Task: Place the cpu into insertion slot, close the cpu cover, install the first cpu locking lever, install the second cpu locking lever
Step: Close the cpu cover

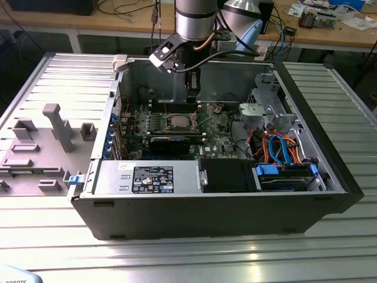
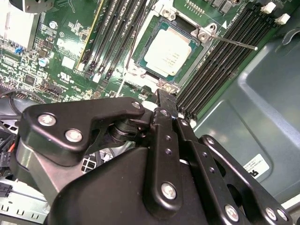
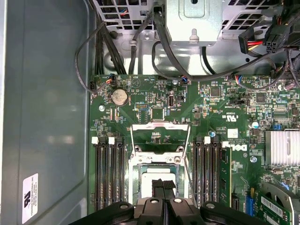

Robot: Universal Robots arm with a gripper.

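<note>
The cpu (image 2: 168,48) lies flat in the insertion slot (image 2: 138,51), silver top up. It sits mid-board inside the open computer case (image 1: 206,219), toward the case's far wall in the exterior view. On the side of the socket nearest my pincer (image 2: 165,96), the cpu cover (image 3: 159,125) stands swung up on its hinge and is not lowered over the chip. One thin locking lever (image 2: 234,43) juts free across the black memory slots (image 2: 220,63). The pincer hangs close over the socket's edge with its two fingers pressed together and nothing between them. I cannot tell whether the tip touches the board. The case rests on a ribbed metal desk (image 1: 177,259), and a grey parts fixture (image 1: 56,127) sits on the exterior view's left.

I judge the chip seated and the cover to be the step in hand. To do it well, I would push only on the frame's metal bar, never on the chip's top. I would steer clear of the loose lever and let the plate pivot down evenly until it lies flat around the chip.
</note>
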